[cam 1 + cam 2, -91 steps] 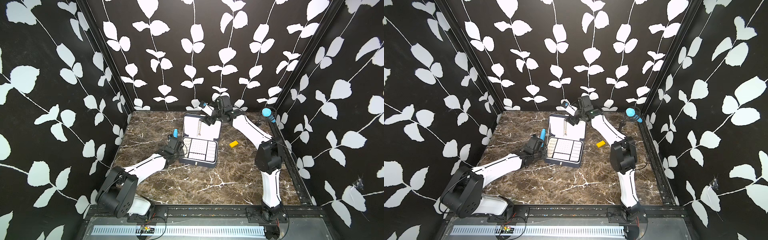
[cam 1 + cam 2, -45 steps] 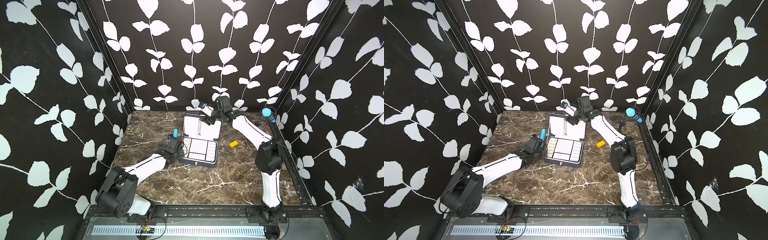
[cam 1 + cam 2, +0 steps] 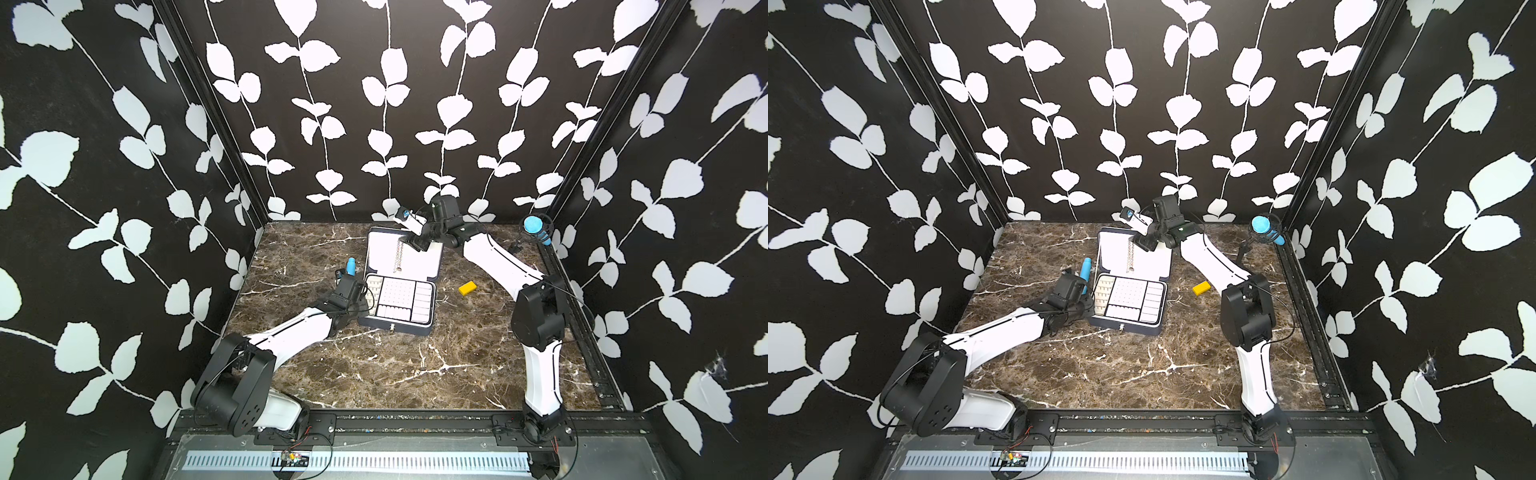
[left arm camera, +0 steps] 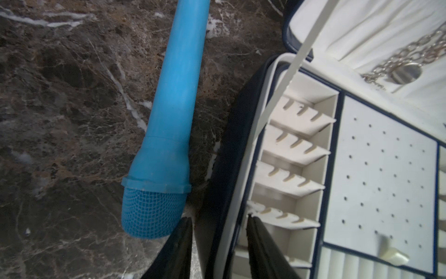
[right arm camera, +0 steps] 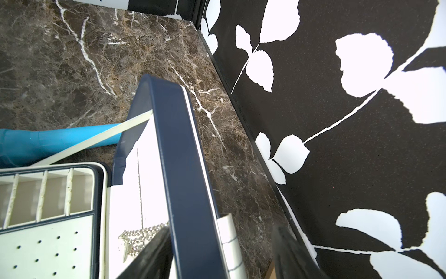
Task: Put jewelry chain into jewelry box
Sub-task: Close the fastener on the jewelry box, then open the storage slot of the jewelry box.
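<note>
The jewelry box (image 3: 399,328) (image 3: 1125,326) stands open mid-table, its white-lined lid raised toward the back. The jewelry chain (image 3: 400,255) (image 3: 1131,255) hangs down the lid's lining, and its pendant end (image 4: 405,72) rests near the hinge. My right gripper (image 3: 411,241) (image 5: 222,229) is open astride the lid's navy top rim (image 5: 178,145). One finger is inside by the chain (image 5: 142,235); the other stands well behind the lid. My left gripper (image 3: 362,291) (image 4: 218,218) is part open astride the base's left wall (image 4: 236,154), one finger outside and one in the tray.
A blue toy microphone (image 3: 351,266) (image 4: 173,96) lies on the marble close along the box's left side. A small yellow block (image 3: 467,287) sits right of the box. Another blue microphone (image 3: 534,226) stands at the back right corner. Patterned walls close in on three sides.
My right gripper's jaws have narrowed around the lid's rim. Both arms, the box and the chain have hardly moved.
</note>
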{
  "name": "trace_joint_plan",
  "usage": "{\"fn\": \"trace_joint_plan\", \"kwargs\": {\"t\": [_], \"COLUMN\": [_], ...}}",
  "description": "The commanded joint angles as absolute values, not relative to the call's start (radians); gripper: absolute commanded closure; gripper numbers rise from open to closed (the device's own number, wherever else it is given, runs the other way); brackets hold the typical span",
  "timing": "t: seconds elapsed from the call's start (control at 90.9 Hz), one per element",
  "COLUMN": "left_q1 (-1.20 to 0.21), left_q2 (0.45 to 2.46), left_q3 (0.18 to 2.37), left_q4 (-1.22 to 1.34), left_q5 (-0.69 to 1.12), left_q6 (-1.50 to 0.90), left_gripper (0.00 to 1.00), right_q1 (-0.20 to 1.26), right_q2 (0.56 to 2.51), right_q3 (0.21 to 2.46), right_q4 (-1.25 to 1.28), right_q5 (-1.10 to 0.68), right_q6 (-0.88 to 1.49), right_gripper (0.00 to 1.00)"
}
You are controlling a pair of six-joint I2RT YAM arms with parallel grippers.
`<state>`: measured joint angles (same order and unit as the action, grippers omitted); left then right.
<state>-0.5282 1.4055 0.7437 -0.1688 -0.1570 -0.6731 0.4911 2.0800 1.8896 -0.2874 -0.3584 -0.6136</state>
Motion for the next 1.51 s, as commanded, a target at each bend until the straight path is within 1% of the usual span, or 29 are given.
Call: {"fn": "trace_joint_plan", "kwargs": {"t": [0.0,0.33,0.462,0.517,0.638,0.781,1.023,1.243,1.309,1.364,1.408,1.496], "left_q1": [-0.525,-0.525,-0.525,-0.525,-0.527,-0.526,-0.531,-0.543,-0.545,-0.547,-0.547,-0.548], "left_q2": [1.393,1.391,1.389,1.388,1.385,1.379,1.376,1.369,1.361,1.345,1.327,1.286], "left_q3": [0.704,0.699,0.7,0.699,0.701,0.704,0.724,0.757,0.774,0.791,0.812,0.868], "left_q4": [-0.247,-0.246,-0.246,-0.246,-0.249,-0.249,-0.256,-0.273,-0.293,-0.312,-0.335,-0.393], "left_q5": [-0.157,-0.159,-0.159,-0.157,-0.156,-0.155,-0.147,-0.149,-0.15,-0.151,-0.154,-0.17], "left_q6": [-0.662,-0.664,-0.664,-0.664,-0.663,-0.66,-0.648,-0.633,-0.626,-0.616,-0.603,-0.564], "left_gripper": [0.6,0.6,0.6,0.6,0.6,0.6,0.59,0.59,0.58,0.58,0.58,0.57], "right_q1": [0.479,0.479,0.479,0.479,0.477,0.476,0.455,0.446,0.448,0.447,0.442,0.398], "right_q2": [2.079,2.077,2.073,2.068,2.052,2.019,1.923,1.817,1.781,1.747,1.724,1.702], "right_q3": [1.856,1.853,1.852,1.85,1.858,1.872,1.831,1.707,1.643,1.571,1.53,1.514], "right_q4": [-0.328,-0.324,-0.32,-0.312,-0.281,-0.254,-0.161,-0.06,-0.008,0.071,0.104,0.048], "right_q5": [-0.311,-0.31,-0.314,-0.317,-0.318,-0.355,-0.382,-0.366,-0.322,-0.243,-0.17,-0.113], "right_q6": [-0.61,-0.609,-0.606,-0.591,-0.538,-0.474,-0.348,-0.253,-0.199,-0.103,0.024,0.322], "right_gripper": [0.37,0.43,0.44,0.39,0.17,0.02,0.01,0.01,0.01,0.01,0.01,0.01]}}
